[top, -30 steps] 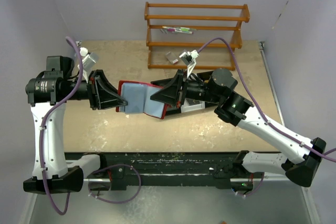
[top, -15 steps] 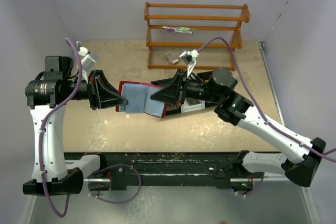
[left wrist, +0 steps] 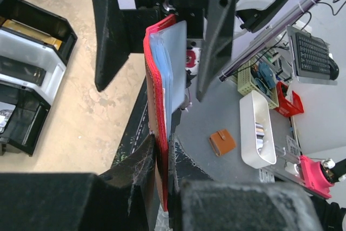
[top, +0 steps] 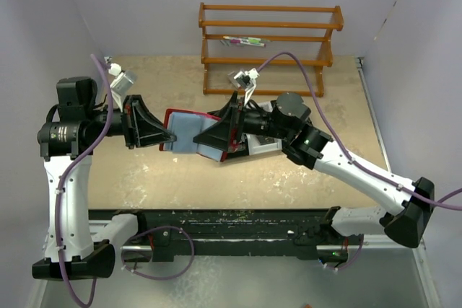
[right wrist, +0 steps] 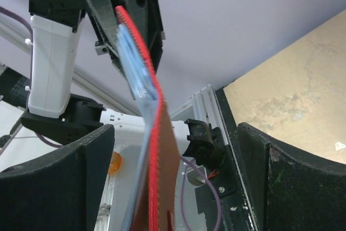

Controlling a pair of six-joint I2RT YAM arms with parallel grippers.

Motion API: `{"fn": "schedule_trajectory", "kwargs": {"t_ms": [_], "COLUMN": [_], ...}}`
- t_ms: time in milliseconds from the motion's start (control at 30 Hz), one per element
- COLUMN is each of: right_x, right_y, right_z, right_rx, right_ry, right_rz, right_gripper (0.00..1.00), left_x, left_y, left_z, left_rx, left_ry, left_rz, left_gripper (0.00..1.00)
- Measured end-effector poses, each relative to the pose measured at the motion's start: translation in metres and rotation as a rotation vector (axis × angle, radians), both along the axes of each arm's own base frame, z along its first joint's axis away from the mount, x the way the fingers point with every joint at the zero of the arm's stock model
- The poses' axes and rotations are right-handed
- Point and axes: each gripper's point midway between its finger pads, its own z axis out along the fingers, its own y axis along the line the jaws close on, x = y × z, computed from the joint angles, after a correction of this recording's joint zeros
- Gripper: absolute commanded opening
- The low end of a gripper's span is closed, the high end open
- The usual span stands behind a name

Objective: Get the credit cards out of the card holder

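Overhead view of two robot arms meeting above a tan counter (top: 144, 178). Between them, lifted off the counter, is the card holder (top: 189, 132), a red folding wallet spread open with its pale blue-grey inner leaves facing up.

The left claw (top: 167, 141) is pinched narrow on the wallet's left edge and carries it. The left wrist view shows the red cover clamped edge-on between the two dark fingers.

The right claw (top: 216, 137) is at the wallet's right end with its jaws spread wide. In the right wrist view the wallet's edge runs through the gap, apparently touching neither finger, so this claw holds nothing.

The credit cards appear to be inside the leaves. From these angles it is hard to tell a card's edge from a clear sleeve, and no card lies loose on the counter.

Judged step: steadying the wallet so a card can be drawn out.

The next move calls for the right claw to close on one card's exposed edge only, not on the sleeve or cover, then pull along the pocket while the left claw keeps its grip.
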Motion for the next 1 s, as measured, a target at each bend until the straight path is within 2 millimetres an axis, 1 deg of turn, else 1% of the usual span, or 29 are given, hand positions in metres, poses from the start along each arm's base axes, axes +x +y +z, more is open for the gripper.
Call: {"fn": "schedule_trajectory", "kwargs": {"t_ms": [100, 167, 233, 333, 400, 433, 567, 633, 700, 733, 767, 833, 867, 1000], "right_x": [-0.007, -0.011, -0.013, -0.011, -0.008, -0.008, -0.006, -0.005, -0.006, -0.007, -0.008, -0.011, -0.013, -0.022], "right_y": [0.009, 0.014, 0.018, 0.024, 0.028, 0.029, 0.029, 0.028, 0.026, 0.025, 0.025, 0.020, 0.019, 0.016], "right_z": [0.001, 0.002, 0.004, 0.006, 0.004, 0.002, 0.000, 0.000, 0.001, 0.002, -0.002, 0.001, 0.002, 0.002], "right_rx": [0.003, 0.007, 0.014, 0.022, 0.020, 0.017, 0.011, 0.008, 0.013, 0.014, 0.009, 0.017, 0.019, 0.029], "right_ry": [-0.006, -0.010, -0.014, -0.016, -0.009, -0.002, 0.010, 0.015, 0.014, 0.014, 0.017, 0.010, 0.009, -0.004], "right_rz": [0.023, 0.038, 0.047, 0.048, 0.046, 0.045, 0.036, 0.028, 0.024, 0.024, 0.024, 0.028, 0.030, 0.072], "right_gripper": [0.96, 0.89, 0.77, 0.63, 0.54, 0.49, 0.32, 0.26, 0.16, 0.10, 0.06, 0.01, 0.00, 0.00], "left_x": [0.004, 0.007, 0.008, 0.008, 0.006, 0.006, 0.007, 0.006, 0.005, 0.004, 0.002, -0.001, -0.002, -0.006], "left_y": [0.001, 0.001, 0.001, 0.001, 0.000, 0.000, 0.000, 0.000, 0.000, 0.000, 0.000, -0.001, -0.001, -0.001], "left_z": [-0.001, -0.002, -0.003, -0.002, 0.000, 0.000, 0.000, 0.002, 0.003, 0.003, 0.004, 0.005, 0.006, 0.009], "left_rx": [0.008, 0.012, 0.015, 0.010, 0.000, -0.001, -0.002, -0.004, -0.009, -0.014, -0.018, -0.026, -0.028, -0.036], "left_ry": [0.002, 0.010, 0.018, 0.021, 0.023, 0.023, 0.020, 0.018, 0.022, 0.024, 0.028, 0.029, 0.029, 0.024], "left_rz": [0.015, 0.024, 0.030, 0.025, 0.014, 0.012, 0.013, 0.011, 0.006, -0.001, -0.006, -0.016, -0.020, -0.031], "left_gripper": [0.01, 0.02, 0.03, 0.05, 0.06, 0.07, 0.15, 0.20, 0.23, 0.23, 0.24, 0.25, 0.26, 0.26]}}
